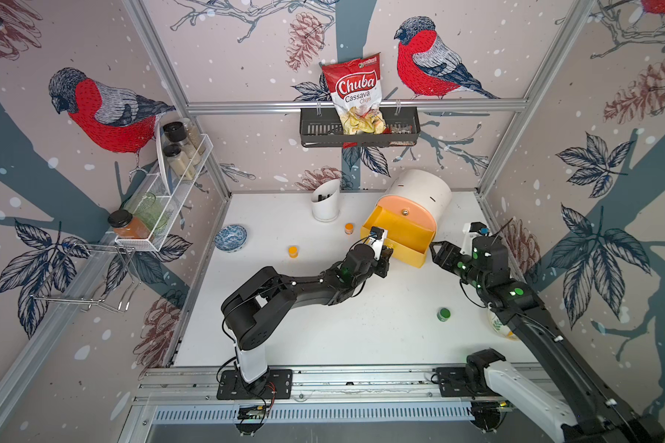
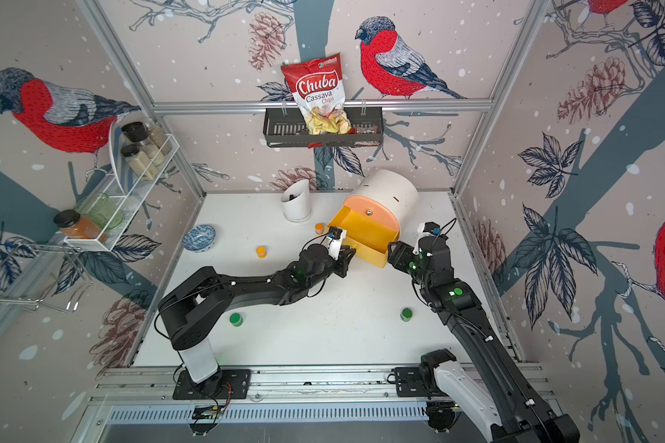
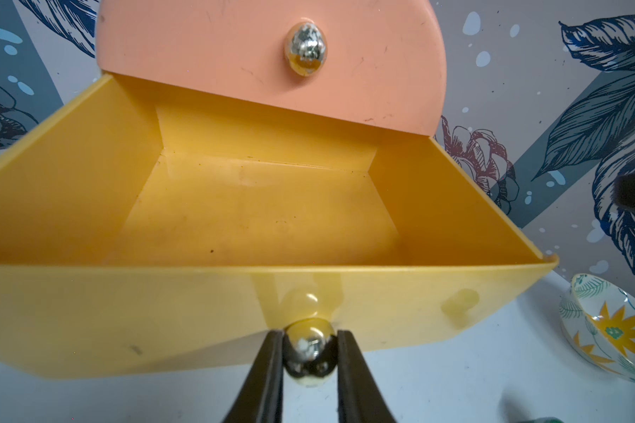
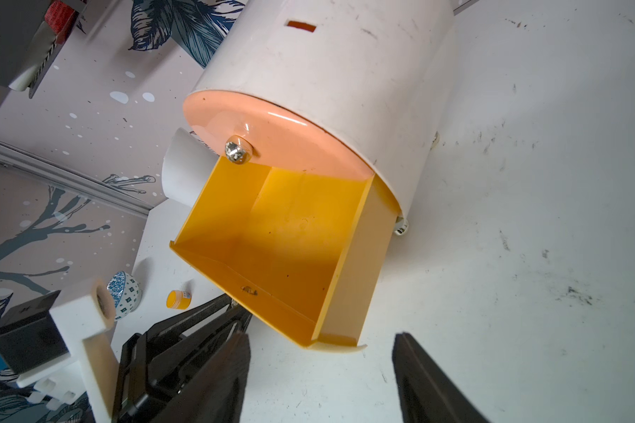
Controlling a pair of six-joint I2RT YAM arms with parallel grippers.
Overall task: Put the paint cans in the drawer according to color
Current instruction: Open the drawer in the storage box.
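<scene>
The white barrel drawer [image 1: 425, 190] lies tilted at the back right. Its yellow drawer [image 1: 398, 234] is pulled out and empty, and the peach front [image 3: 235, 55] above it is closed. My left gripper [image 3: 309, 340] is shut on the yellow drawer's metal knob [image 3: 310, 353]. My right gripper [image 4: 321, 351] stands open with nothing in it, just off the drawer's near right corner [image 1: 434, 250]. Two orange paint cans [image 1: 349, 228] [image 1: 293, 251] stand left of the drawer. A green paint can [image 1: 443, 314] sits near the right arm, and another green paint can [image 2: 235, 319] shows by the left arm.
A white slant-topped cup [image 1: 325, 203] stands behind the orange cans, and a blue bowl [image 1: 230, 237] sits at the left. A floral bowl [image 3: 613, 340] lies under the right arm. A wall rack with jars [image 1: 177, 161] and a black basket [image 1: 315, 132] holding a chips bag hang above.
</scene>
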